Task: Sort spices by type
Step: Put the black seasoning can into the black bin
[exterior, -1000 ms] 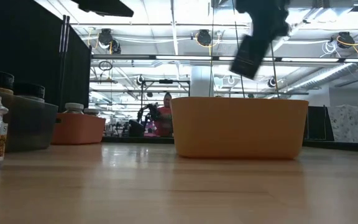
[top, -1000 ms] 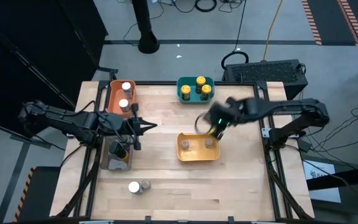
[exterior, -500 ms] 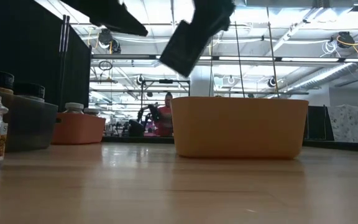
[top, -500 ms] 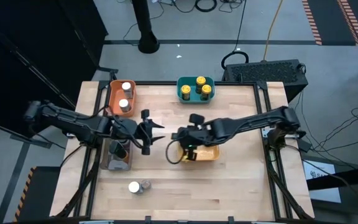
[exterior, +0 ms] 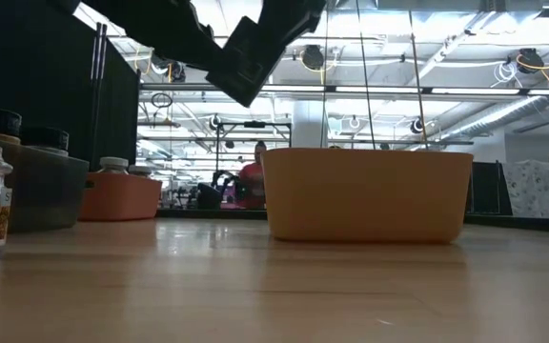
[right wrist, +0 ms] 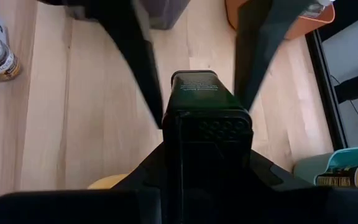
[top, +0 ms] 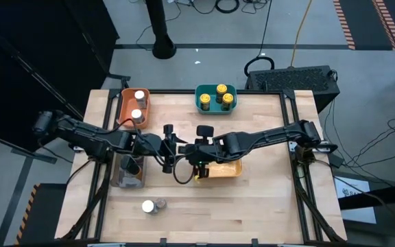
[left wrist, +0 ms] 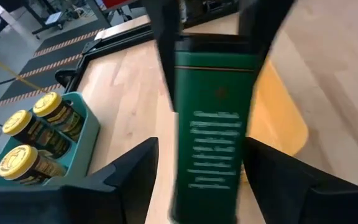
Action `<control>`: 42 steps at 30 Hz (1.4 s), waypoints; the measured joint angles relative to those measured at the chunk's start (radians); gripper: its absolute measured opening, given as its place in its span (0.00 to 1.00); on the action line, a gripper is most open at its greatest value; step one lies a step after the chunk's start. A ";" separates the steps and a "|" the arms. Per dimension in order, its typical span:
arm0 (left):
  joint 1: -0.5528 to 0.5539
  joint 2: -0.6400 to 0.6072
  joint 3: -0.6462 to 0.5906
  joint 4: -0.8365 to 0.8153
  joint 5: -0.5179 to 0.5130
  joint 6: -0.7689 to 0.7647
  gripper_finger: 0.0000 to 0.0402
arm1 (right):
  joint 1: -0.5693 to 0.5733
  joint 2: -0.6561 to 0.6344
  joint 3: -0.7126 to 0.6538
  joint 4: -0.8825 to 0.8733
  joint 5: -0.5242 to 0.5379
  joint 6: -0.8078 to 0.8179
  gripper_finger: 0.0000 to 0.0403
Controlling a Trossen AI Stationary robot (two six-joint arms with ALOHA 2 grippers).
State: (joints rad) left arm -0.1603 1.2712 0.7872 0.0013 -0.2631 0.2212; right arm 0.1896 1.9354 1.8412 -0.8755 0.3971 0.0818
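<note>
The two arms meet over the middle of the surface [top: 266, 206], just to the left of the yellow bin [top: 228, 171] in the high view. Between them is a dark green tin [left wrist: 213, 118] with pale lettering on its side.

The right tool [right wrist: 205, 124] is closed on one end of the tin, its fingers pressed against both sides. The left tool [left wrist: 201, 158] is spread open, one finger on each side of the tin's other end. A narrow gap shows on either side in the left wrist view, so it does not clamp the tin. In the low view both tools hang in the upper left of the frame, well above the wood.

The other spices sit as follows in the high view:
- The orange bin [top: 123, 103] at the upper left holds two jars with white lids [top: 140, 95].
- The teal bin [top: 199, 103] at the top centre holds three jars with yellow lids [top: 221, 88].
- The grey bin [top: 118, 180] lies under the left arm and has a black-lidded jar [top: 130, 165] in it.
- Two loose jars [top: 154, 205] stand touching each other near the lower left edge of the surface, well apart from the bins.

What the yellow bin holds cannot be told, because the right arm covers most of it. Far back in the low view a person [exterior: 254, 176] is in the room.
</note>
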 joint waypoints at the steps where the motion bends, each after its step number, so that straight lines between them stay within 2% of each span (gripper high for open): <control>1: 0.004 0.003 0.000 0.004 0.000 0.002 0.58 | 0.000 0.000 0.000 -0.002 0.000 -0.001 0.24; 4: 0.004 0.010 0.000 0.023 0.000 0.032 0.51 | 0.004 0.000 0.000 -0.006 0.000 -0.013 0.24; 7: 0.003 0.012 0.000 0.032 0.002 0.059 0.36 | 0.005 0.000 0.000 -0.002 0.003 -0.016 0.24; 9: 0.004 0.012 0.000 0.033 0.005 0.066 0.29 | 0.005 0.000 0.000 -0.004 0.003 -0.019 0.28; 14: 0.004 0.012 0.000 0.036 -0.002 0.073 0.29 | 0.011 -0.027 0.000 -0.001 -0.007 0.003 0.55; 17: 0.004 0.012 0.000 0.043 -0.003 0.070 0.29 | 0.013 -0.069 0.000 -0.004 -0.005 0.017 0.67; 21: -0.002 -0.010 -0.022 0.109 -0.002 0.027 0.29 | 0.026 -0.136 -0.013 -0.024 0.042 0.022 0.73; 24: -0.027 -0.065 -0.097 0.257 0.001 0.022 0.29 | 0.044 -0.213 -0.090 0.018 0.089 0.036 0.72; 28: -0.058 -0.161 -0.196 0.411 0.006 0.024 0.29 | 0.078 -0.345 -0.319 0.243 0.149 0.053 0.70; 30: -0.071 -0.192 -0.232 0.507 0.015 0.044 0.29 | 0.092 -0.408 -0.467 0.452 0.169 0.035 0.69; 34: -0.081 -0.214 -0.254 0.650 0.124 0.078 0.29 | 0.100 -0.459 -0.717 0.907 0.131 -0.068 0.69; 38: -0.078 -0.206 -0.255 0.700 0.193 0.094 0.29 | 0.091 -0.448 -0.827 1.167 0.078 -0.132 0.69; 42: -0.075 -0.201 -0.256 0.697 0.193 0.106 0.29 | 0.082 -0.432 -0.835 1.252 0.017 -0.174 0.69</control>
State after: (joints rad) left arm -0.2352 1.0699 0.5308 0.6984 -0.0698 0.3276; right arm 0.2712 1.5036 1.0065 0.3762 0.4140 -0.0920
